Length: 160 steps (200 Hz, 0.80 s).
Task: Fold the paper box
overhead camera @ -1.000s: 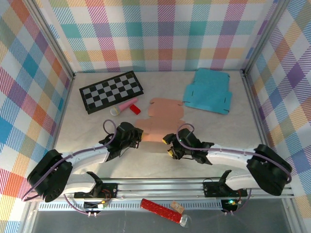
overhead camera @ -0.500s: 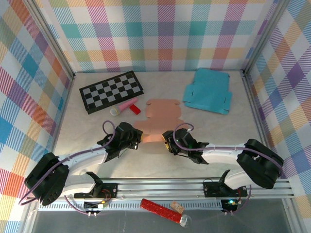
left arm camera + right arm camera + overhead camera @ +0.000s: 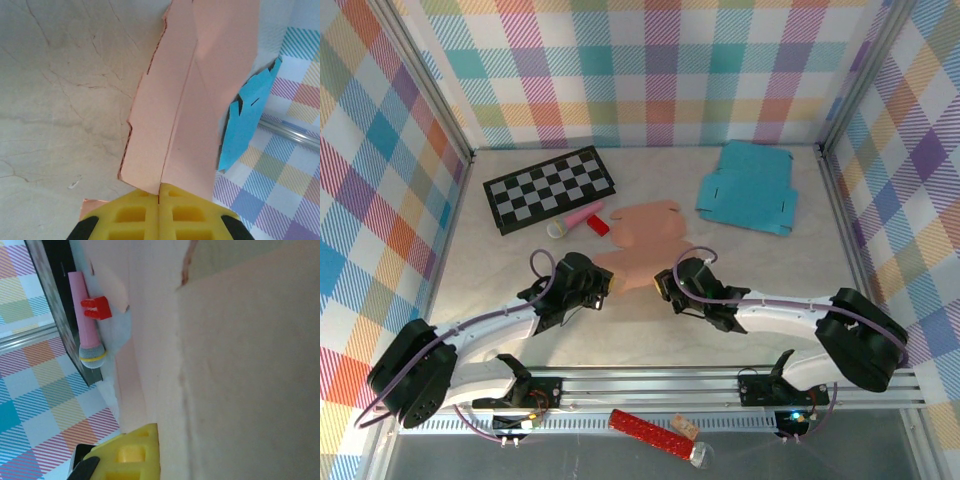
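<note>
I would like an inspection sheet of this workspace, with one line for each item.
Surface: pale marbled table.
Job's things: pink paper box, unfolded and creased, at centre.
Clutter: blue paper blank, checkerboard, toy microphone and red block behind; red tube by the front rail.
Grippers: left gripper and right gripper both shut on the box's near edge.
Cables: purple cables along both arms.
Surroundings: plaid walls.

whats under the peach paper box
Pale table runs up to the edges of the peach paper box. The left gripper and right gripper pinch its near edge. Whatever lies beneath the sheet itself is covered.
</note>
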Each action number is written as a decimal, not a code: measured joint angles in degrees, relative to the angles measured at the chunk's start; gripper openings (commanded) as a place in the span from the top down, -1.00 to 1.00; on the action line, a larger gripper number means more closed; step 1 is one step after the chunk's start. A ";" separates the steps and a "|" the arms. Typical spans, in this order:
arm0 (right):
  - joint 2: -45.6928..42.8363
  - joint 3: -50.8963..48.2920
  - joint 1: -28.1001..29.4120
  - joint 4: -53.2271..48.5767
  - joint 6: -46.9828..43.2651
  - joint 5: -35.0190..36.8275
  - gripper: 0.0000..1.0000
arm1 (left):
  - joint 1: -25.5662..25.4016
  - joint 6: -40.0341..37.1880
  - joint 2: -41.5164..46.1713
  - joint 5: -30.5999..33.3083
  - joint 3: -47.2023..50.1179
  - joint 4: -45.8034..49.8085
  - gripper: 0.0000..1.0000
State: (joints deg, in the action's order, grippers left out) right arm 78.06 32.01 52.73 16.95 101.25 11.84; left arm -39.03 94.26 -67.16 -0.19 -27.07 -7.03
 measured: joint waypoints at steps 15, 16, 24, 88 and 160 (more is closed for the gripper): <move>-0.68 2.67 -0.17 -2.71 -1.46 -0.11 1.00 | -0.02 -1.29 1.14 -0.33 -2.64 4.35 0.00; -0.70 2.91 -0.22 -2.97 -1.46 -0.11 1.00 | -0.02 -1.31 1.20 -0.35 -2.89 4.61 -0.02; -1.03 4.98 -0.44 -4.90 -2.67 -0.35 1.00 | -0.02 -2.34 1.88 -0.44 -5.42 7.85 -0.10; -2.12 24.09 -4.66 -20.83 -11.06 -3.10 1.00 | -0.02 -11.89 12.24 1.99 -26.36 31.34 -0.29; -2.10 47.39 -7.02 -48.30 -12.28 -4.37 1.00 | 0.83 -20.57 11.45 8.98 -43.39 52.00 -0.21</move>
State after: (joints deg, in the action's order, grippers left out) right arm 75.96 79.40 45.71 -31.35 88.97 7.46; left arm -38.20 73.69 -55.70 8.80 -70.46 44.97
